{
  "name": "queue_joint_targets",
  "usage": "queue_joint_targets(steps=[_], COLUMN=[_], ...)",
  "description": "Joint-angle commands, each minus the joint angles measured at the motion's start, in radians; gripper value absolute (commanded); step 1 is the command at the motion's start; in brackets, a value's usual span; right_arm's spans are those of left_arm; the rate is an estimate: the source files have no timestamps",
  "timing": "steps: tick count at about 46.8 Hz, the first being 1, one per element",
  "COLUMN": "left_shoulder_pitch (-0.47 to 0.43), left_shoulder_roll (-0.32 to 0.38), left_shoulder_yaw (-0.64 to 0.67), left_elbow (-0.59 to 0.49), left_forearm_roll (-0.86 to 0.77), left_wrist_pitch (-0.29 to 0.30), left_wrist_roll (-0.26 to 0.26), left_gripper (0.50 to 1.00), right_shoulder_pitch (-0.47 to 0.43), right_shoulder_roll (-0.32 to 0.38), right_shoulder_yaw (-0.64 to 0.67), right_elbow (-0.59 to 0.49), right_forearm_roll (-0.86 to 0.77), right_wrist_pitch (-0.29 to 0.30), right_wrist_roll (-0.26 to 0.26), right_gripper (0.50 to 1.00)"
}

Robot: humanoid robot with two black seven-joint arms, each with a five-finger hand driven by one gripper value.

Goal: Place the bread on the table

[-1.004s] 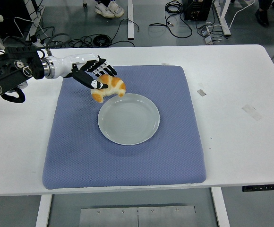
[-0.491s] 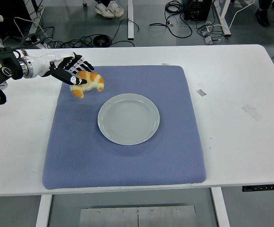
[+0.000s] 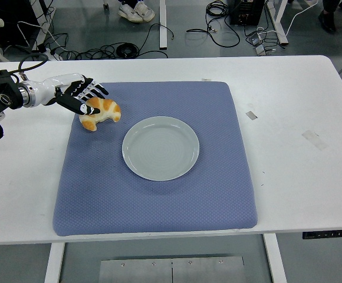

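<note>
A golden, crescent-shaped bread roll (image 3: 102,112) is in my left hand (image 3: 84,97), low over the far left corner of the blue mat (image 3: 159,194). The black fingers are curled over the roll's left side. I cannot tell whether the roll touches the mat. The left arm comes in from the left edge over the white table (image 3: 312,171). A pale grey plate (image 3: 160,148) lies bare in the middle of the mat, to the right of the roll. The right arm is out of view.
Two small pieces of tape (image 3: 251,115) lie on the table to the right of the mat. Cables and a person's shoes (image 3: 137,12) show on the floor beyond the table's far edge.
My left hand has carried the roll from the plate's far left rim leftward and down to the mat's far left corner. The arm has drawn back to the left.
</note>
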Motion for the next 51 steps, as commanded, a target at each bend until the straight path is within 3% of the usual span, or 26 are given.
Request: queue_joint_targets(steps=[1, 20, 28, 33, 40, 51], left_shoulder_pitch=[0.000, 0.000, -0.001, 0.000, -0.007, -0.009], left_shoulder_roll=[-0.001, -0.001, -0.003, -0.003, -0.003, -0.003], left_shoulder_yaw=[-0.002, -0.005, -0.020, -0.089, -0.118, -0.199], left_elbow=[0.000, 0.000, 0.000, 0.000, 0.000, 0.000], left_forearm_roll=[-0.002, -0.002, -0.011, -0.121, -0.246, -0.294], left_wrist_pitch=[0.001, 0.001, 0.020, 0.032, 0.032, 0.032], left_wrist_roll=[0.000, 0.000, -0.002, -0.002, -0.002, -0.002], left_gripper=[0.769, 0.808, 0.893, 0.963, 0.971, 0.972], right_shoulder_pitch=[0.000, 0.000, 0.000, 0.000, 0.000, -0.001], right_shoulder_roll=[0.000, 0.000, 0.000, 0.000, 0.000, 0.000], right_shoulder_yaw=[0.000, 0.000, 0.000, -0.001, -0.001, -0.001], right_elbow=[0.000, 0.000, 0.000, 0.000, -0.002, -0.002], right_forearm_roll=[0.000, 0.000, 0.000, 0.000, 0.000, 0.000], right_wrist_pitch=[0.000, 0.000, 0.000, 0.000, 0.000, 0.000], right_wrist_roll=[0.000, 0.000, 0.000, 0.000, 0.000, 0.000], right_gripper=[1.000, 1.000, 1.000, 1.000, 1.000, 1.000])
